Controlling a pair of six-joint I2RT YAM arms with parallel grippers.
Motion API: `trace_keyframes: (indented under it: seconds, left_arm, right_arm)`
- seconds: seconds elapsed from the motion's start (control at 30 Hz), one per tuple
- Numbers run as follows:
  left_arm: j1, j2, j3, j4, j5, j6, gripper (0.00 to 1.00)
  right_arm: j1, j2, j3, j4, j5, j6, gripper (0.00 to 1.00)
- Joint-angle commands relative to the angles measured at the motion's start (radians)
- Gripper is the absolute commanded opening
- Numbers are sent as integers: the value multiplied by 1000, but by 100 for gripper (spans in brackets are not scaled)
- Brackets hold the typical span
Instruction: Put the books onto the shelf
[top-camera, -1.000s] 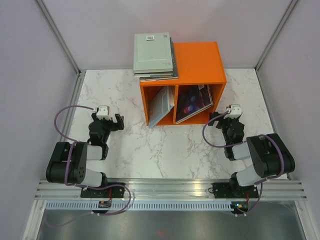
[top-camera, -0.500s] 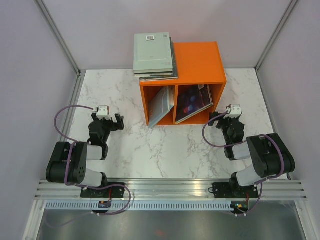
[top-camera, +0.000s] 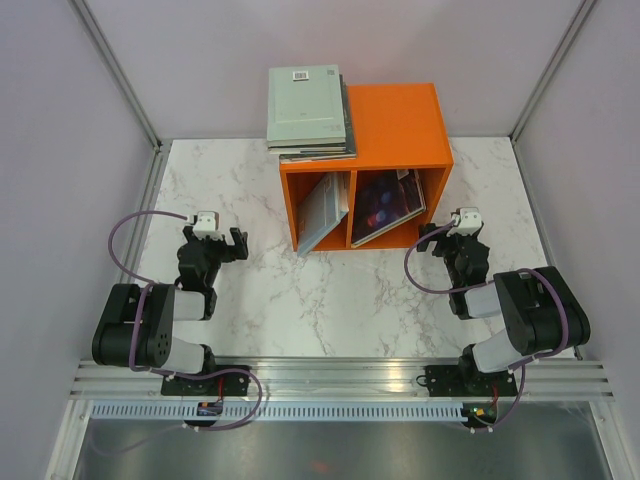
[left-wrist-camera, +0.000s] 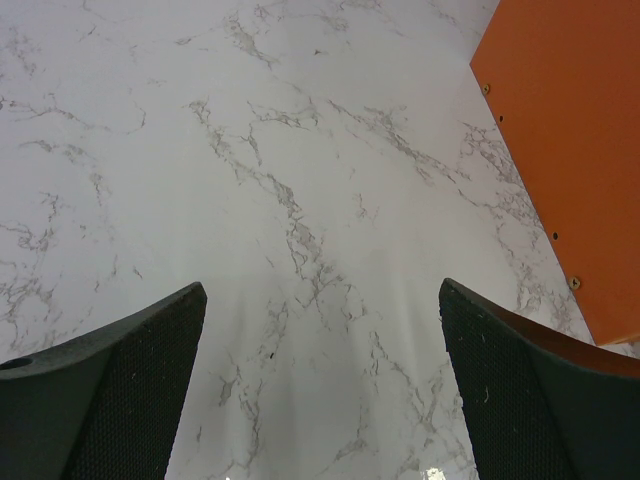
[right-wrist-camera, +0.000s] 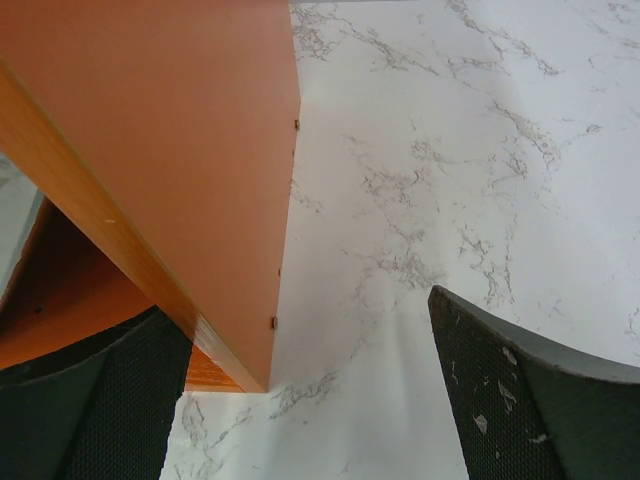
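The marble table (top-camera: 300, 300) carries the shelf (top-camera: 400, 125), and a stack of books (top-camera: 305, 100) rests on the left part of its top, seeming to overhang the left edge. A careless nudge there could slide the stack off. In the cubbies a pale book (top-camera: 325, 208) and a dark book (top-camera: 388, 205) lean loosely, so another pushed in could jam or knock them out. The left gripper (top-camera: 214, 238) and right gripper (top-camera: 452, 238) gape wide, holding nothing; the right sits just beside the shelf wall and could bump it
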Motion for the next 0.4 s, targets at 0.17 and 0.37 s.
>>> trace_keyframes:
  seconds: [0.17,0.37]
  left_arm:
    - [-3,4,17,67,-5,55,100]
    - [-3,4,17,67,-5,55,100]
  right_arm:
    - [-37,16,29,-10,85,-32,98]
    - [-37,15,29,-10,84,-31,98]
